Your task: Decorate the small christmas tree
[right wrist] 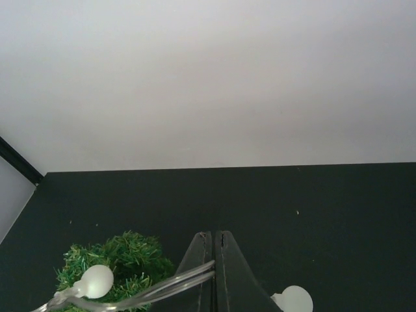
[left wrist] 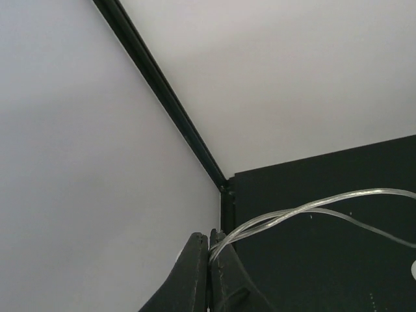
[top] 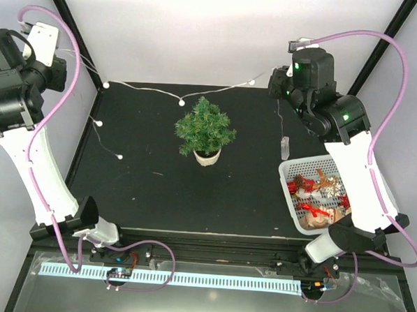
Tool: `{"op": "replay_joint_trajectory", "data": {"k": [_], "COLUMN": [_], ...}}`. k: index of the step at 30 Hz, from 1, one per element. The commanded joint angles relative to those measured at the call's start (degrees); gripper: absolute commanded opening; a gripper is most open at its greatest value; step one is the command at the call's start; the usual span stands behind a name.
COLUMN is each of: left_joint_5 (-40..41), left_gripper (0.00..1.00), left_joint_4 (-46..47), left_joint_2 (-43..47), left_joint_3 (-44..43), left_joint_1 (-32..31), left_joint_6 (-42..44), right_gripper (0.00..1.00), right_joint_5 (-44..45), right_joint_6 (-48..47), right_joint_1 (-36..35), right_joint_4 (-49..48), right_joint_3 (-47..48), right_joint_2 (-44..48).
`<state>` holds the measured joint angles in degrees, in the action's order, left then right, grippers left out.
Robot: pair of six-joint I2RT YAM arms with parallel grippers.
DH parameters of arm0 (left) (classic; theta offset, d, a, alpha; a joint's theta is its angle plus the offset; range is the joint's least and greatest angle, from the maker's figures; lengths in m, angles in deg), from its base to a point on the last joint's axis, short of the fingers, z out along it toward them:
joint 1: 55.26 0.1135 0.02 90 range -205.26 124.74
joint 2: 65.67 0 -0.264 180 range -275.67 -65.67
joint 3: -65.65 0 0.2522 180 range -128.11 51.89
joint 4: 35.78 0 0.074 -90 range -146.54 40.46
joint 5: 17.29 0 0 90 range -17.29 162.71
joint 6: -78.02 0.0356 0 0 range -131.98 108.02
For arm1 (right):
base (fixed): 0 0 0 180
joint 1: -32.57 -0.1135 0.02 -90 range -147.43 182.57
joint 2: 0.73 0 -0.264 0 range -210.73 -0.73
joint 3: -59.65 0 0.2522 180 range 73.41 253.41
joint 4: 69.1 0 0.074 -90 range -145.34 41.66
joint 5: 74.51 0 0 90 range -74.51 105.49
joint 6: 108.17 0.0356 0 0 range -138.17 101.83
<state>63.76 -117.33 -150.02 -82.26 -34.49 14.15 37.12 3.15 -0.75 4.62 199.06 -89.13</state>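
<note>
The tree (top: 205,130) stands upright in its white pot (top: 207,156) near the middle of the black table (top: 150,195), a little toward the far edge. Its dark-green branches are bare of decoration.

Behind it, a light string (top: 180,103) of clear wire with round white bulbs runs across the far side of the table, dipping just behind the treetop. More of the wire trails down the table's left side, with bulbs hanging over the black surface.

The left gripper (left wrist: 208,260), raised at the far left corner, has its fingers pressed together on the wire. The right gripper (right wrist: 214,260), up at the far right, likewise pinches the wire, and a bulb (right wrist: 97,281) hangs just in front of the tree in the right wrist view.

A white basket (top: 288,195) of red, brown and white ornaments (top: 322,197) sits at the table's right edge, well apart from the tree
</note>
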Motion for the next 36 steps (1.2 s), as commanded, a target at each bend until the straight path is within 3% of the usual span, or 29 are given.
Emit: {"op": "replay_joint_trajectory", "data": {"k": [1,36], "left_joint_5": [-8.6,-23.4], "left_gripper": [0.02,0.01], "left_joint_4": [-2.5,-5.9], "left_joint_2": [-2.4,-11.4], "left_joint_3": [-2.7,-4.7], "left_joint_1": [4.2,18.5], "left_joint_6": [-4.0,-10.2], "right_gripper": [0.01,0.01], "right_joint_5": [-1.0,-3.7], "right_joint_6": [0.9,1.4], "right_joint_1": [0.1,0.1], "right_joint_4": [-2.8,-6.9], "right_joint_3": [-0.4,-0.5], "right_joint_2": [-0.9,-15.8]}}
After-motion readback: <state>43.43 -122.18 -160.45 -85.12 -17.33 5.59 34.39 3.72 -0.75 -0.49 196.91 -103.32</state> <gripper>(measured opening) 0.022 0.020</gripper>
